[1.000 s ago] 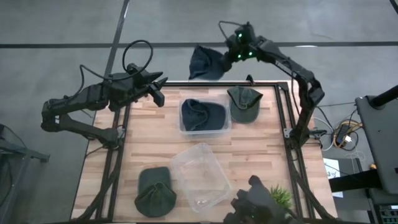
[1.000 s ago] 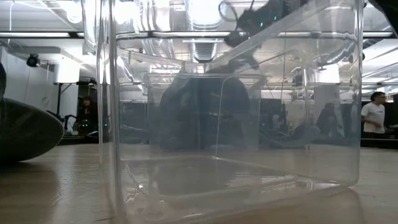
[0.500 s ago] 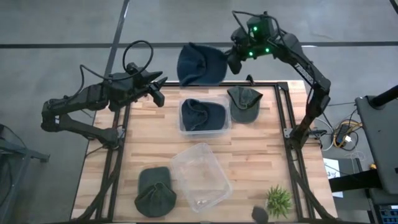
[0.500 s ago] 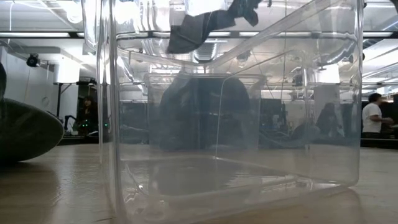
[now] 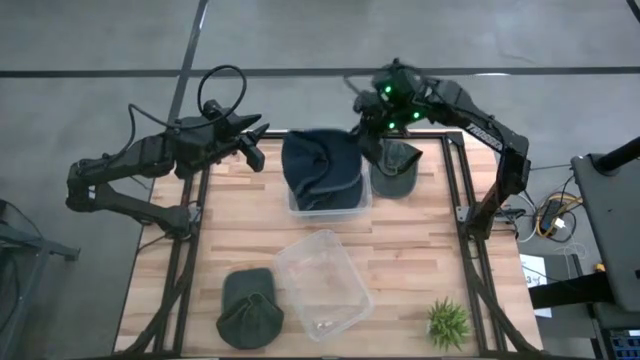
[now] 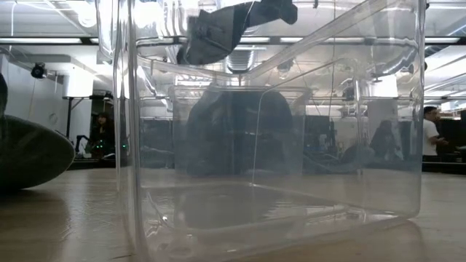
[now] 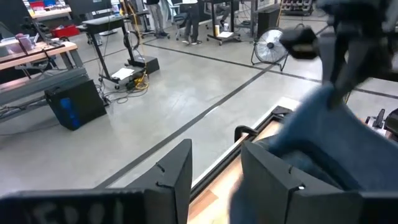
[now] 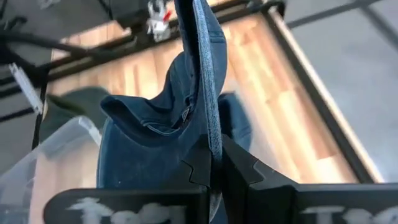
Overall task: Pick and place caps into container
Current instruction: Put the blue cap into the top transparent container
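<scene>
Navy-blue floppy fabric cap hangs from the right gripper, fingers clamped on its brim, above the clear plastic container for dropping; left gripper waits apart, fingers open.

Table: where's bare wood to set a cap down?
Free: the table's left side between the left tool and olive cap; also right of the empty bin, above the plant. Crowded: far edge, where the right tool holds a navy cap over the filled bin.
</scene>
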`<state>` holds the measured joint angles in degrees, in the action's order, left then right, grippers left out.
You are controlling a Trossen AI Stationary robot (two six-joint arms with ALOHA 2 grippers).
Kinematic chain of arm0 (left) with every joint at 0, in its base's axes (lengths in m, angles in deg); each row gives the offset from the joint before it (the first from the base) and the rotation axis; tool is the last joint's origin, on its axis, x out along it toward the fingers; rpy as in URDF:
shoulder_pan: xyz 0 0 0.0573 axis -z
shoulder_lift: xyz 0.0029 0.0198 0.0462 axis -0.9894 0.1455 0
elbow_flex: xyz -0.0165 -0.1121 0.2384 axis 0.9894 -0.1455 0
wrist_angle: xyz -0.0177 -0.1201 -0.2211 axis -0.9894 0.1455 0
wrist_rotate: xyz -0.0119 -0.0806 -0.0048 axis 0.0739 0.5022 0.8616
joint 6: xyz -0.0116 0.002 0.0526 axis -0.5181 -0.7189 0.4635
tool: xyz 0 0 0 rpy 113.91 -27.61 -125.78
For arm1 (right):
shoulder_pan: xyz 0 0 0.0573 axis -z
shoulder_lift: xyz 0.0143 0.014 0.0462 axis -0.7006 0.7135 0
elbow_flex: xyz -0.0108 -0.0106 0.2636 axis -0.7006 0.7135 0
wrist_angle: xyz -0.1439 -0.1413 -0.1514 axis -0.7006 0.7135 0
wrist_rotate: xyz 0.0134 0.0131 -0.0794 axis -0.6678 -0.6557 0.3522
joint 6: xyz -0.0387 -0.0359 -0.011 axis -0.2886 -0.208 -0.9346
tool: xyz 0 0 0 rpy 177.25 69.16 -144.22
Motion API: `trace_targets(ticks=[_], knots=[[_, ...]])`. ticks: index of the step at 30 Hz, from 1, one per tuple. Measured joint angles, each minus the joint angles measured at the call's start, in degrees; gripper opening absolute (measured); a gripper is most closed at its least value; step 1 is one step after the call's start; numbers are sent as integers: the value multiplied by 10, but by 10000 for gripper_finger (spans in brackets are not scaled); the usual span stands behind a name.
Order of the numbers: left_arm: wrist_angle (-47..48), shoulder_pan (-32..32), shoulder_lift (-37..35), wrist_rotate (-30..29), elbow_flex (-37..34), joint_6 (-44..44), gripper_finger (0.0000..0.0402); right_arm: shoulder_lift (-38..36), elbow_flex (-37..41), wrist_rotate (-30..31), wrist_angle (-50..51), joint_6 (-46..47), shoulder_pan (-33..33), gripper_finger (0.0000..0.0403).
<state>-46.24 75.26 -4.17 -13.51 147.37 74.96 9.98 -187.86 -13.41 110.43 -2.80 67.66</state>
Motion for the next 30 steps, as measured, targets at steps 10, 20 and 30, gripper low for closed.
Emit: trace_targets(ticks=[10, 20, 30], knots=[[-1, 0, 0, 0, 0, 0, 131, -1, 121, 135, -14, 9, -41, 11], [0, 0, 0, 0, 0, 0, 131, -1, 259, 156, -100, 37, -55, 11], [1, 0, 0, 0, 0, -1, 131, -3, 329, 182, -123, 49, -54, 13]])
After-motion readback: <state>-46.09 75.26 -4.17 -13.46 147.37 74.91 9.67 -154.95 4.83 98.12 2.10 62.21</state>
